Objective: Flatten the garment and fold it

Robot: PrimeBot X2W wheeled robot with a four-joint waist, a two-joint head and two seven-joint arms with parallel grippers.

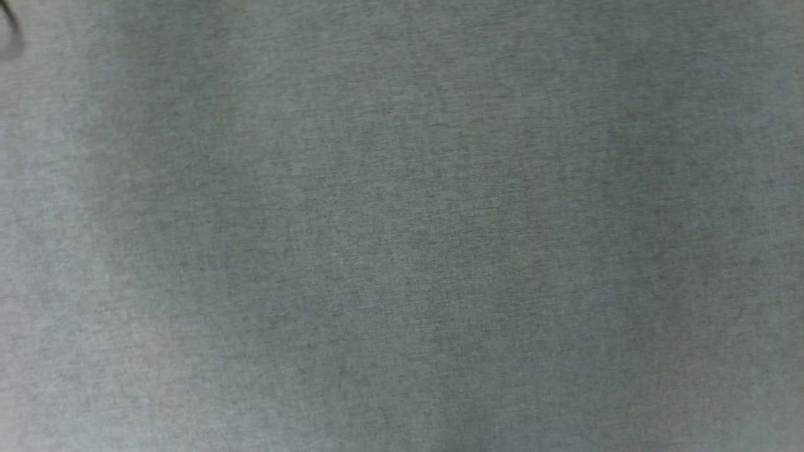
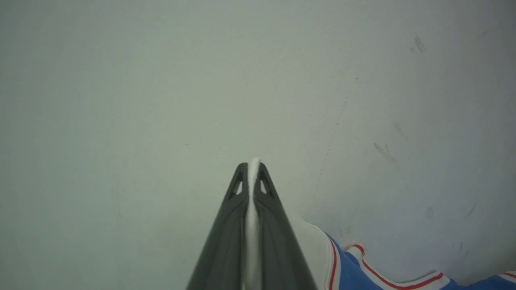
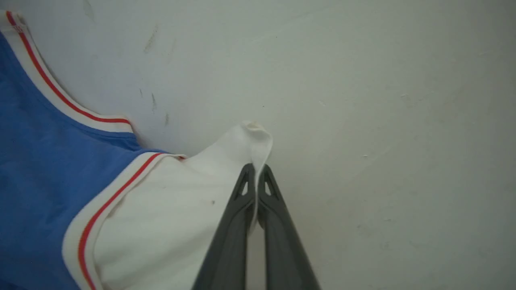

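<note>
One bright blue jersey garment (image 3: pixel 40 169) with white sleeves and red-striped white trim. Two dark-fingered grippers, left gripper (image 2: pixel 252 166) and right gripper (image 3: pixel 255 170), are each clamping its white sleeve cloth.

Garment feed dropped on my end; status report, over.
Left gripper shut on white fabric of garment. Right gripper shut on its white sleeve tip. Nothing seen blocking.

The wall (image 2: pixel 121 100) is a pale, matt grey-white sheet, evenly lit, spreading ahead of the left claw (image 2: pixel 253 165) and to both its sides. Faint dark scuff marks (image 2: pixel 383 149) dot it to that claw's right. More lie up and left of the right claw (image 3: pixel 256 169). The head view meets a grey, finely flecked surface (image 1: pixel 402 226), softly shadowed, with a blurred dark streak (image 1: pixel 9 28) in one corner.
</note>
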